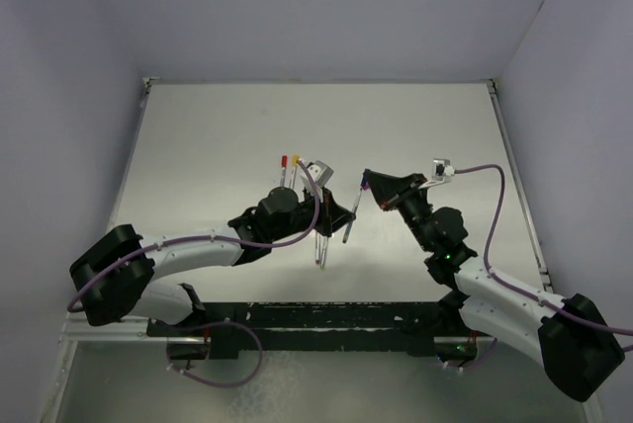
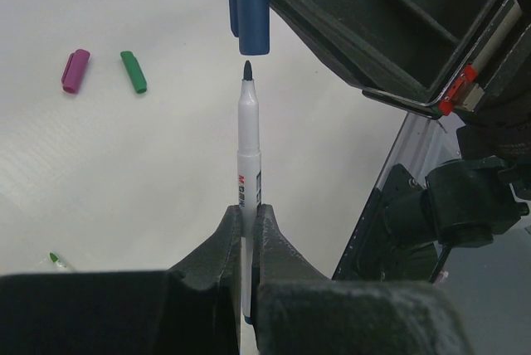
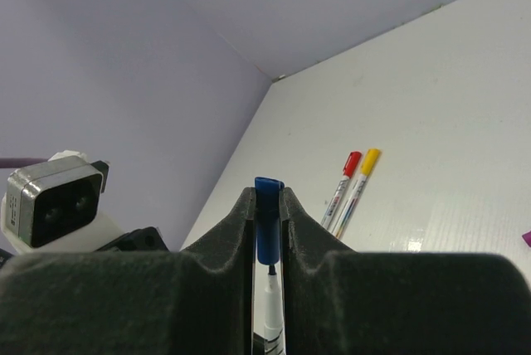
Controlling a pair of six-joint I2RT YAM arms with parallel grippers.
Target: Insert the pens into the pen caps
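Clamping pen (image 2: 249, 148) left, blue cap (image 3: 267, 226) right

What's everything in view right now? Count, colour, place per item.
blue-tipped pen: 1, white barrel, upright in the left fingers, tip just under the blue cap, not yet inside
blue cap: 1, blue, in the right fingers, above the pen tip
red-capped pen: 1, white with a red cap, lying on the table
yellow-capped pen: 1, white with a yellow cap, right beside the red-capped one
purple cap: 1, purple, loose on the table
green cap: 1, green, beside the purple cap, apart from it
green-tipped pen: 1, only the tip end shows, on the table
table: 1, white
left fingers: black, shut on the blue-tipped pen
right fingers: black, shut on the blue cap
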